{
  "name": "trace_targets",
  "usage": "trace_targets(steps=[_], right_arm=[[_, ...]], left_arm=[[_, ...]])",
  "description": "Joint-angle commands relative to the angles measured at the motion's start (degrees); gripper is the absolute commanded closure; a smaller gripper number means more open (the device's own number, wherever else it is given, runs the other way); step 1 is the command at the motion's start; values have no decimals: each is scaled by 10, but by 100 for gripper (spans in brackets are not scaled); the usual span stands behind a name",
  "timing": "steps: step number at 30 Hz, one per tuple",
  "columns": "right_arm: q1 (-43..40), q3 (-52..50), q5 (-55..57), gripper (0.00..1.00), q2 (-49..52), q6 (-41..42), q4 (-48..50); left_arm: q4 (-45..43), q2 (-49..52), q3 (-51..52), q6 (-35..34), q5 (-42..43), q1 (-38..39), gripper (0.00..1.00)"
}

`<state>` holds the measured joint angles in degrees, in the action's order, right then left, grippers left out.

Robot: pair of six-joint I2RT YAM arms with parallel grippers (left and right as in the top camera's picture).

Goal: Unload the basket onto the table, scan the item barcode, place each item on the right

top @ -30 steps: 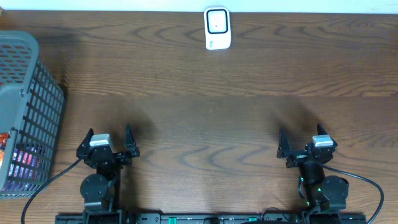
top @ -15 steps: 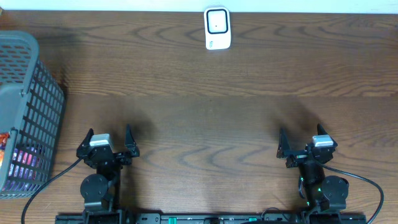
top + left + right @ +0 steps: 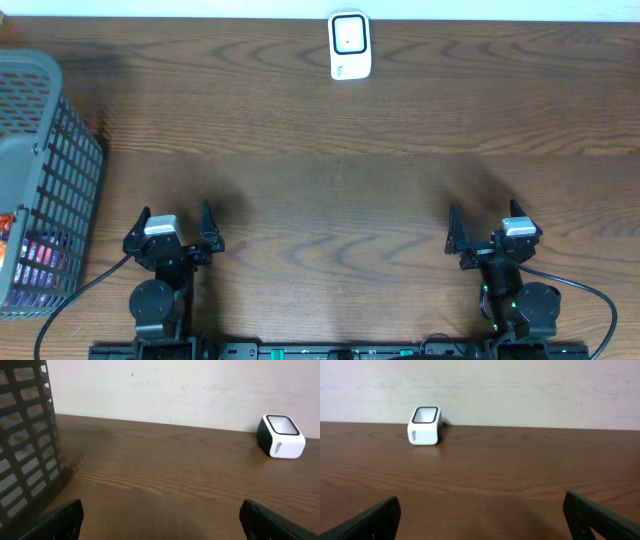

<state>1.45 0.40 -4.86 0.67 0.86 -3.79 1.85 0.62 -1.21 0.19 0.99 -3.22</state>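
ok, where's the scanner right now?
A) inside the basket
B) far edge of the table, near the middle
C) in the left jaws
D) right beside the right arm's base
B: the white scanner stands at the far edge of the table, about midway across, well apart from the basket at the left.

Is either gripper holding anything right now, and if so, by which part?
Nothing is held. The left gripper and the right gripper both stand open and empty, and the scanner sits far from both.
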Motion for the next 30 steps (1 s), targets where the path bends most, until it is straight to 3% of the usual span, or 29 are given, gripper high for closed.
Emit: trace_targets(steps=[1,11,13,14,17,18,21,23,27,30], right_arm=[[-3,-1,5,1,-4,8,-3],[-3,-1,5,1,-4,8,-3],[-3,-1,5,1,-4,8,-3],[-3,-1,5,1,-4,8,-3],[-3,-1,5,1,-4,8,-3],[-3,-1,5,1,-4,8,-3],[-3,-1,5,1,-4,8,-3],[-3,-1,5,1,-4,8,-3],[-2,-1,5,1,-4,8,-3],[-3,-1,5,1,-4,8,-3]], left_arm=[[23,-4,10,-2,-6,-2,1],[7,-4,10,-10,4,-2,1],[-17,-4,10,-76,74,-2,1],[-21,-4,10,-137,149,-2,1],[-24,-4,10,-365,433,-2,1],[-40,-4,9,-437,459,-2,1],[-73,-4,9,-617,463,-2,1],[-143,-4,9,-688,457,-2,1],[-419,-4,8,-698,433,-2,1],[-549,-4,-9,-700,327,-2,1]])
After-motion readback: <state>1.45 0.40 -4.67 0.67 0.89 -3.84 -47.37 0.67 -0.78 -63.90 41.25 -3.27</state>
